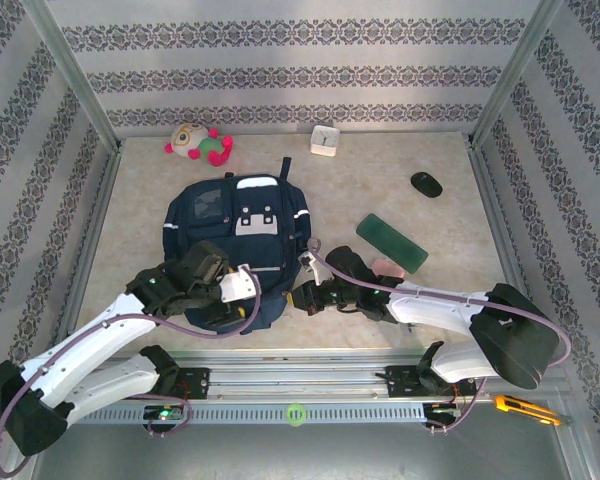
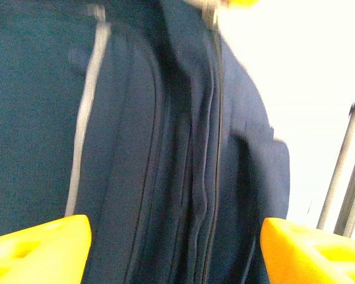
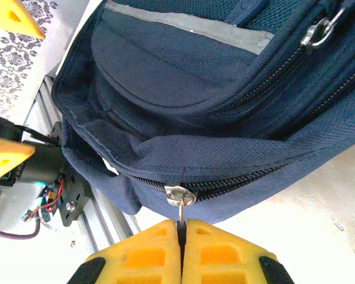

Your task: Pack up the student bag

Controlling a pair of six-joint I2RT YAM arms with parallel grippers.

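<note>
Patterned wall panels are seen from the top camera around a beige tabletop (image 1: 140, 210). The student bag (image 1: 235, 225) is laid flat left of the middle of it, its near end just ahead of the two arms. The left gripper (image 1: 242, 312) is placed over the middle of the bag's near part and the right gripper (image 1: 302, 296) at its near right edge. A plush toy (image 1: 198, 143) and a small white box (image 1: 325, 140) are set by the far wall. A black oval object (image 1: 426, 183) and a green case (image 1: 392, 241) are found to the right of the bag, apart from it.

From the left wrist, navy fabric is shown close and blurred, with a grey stripe (image 2: 86, 118) and a zip line running up it. The yellow fingers (image 2: 38, 248) are spread wide – one at each lower corner – and whether the fabric is touched cannot be told.

From the right wrist, the yellow fingers (image 3: 145, 251) are pressed together on a metal zip pull (image 3: 181, 195) at the bag's lower zip, whose teeth are closed to the right of the pull.
</note>
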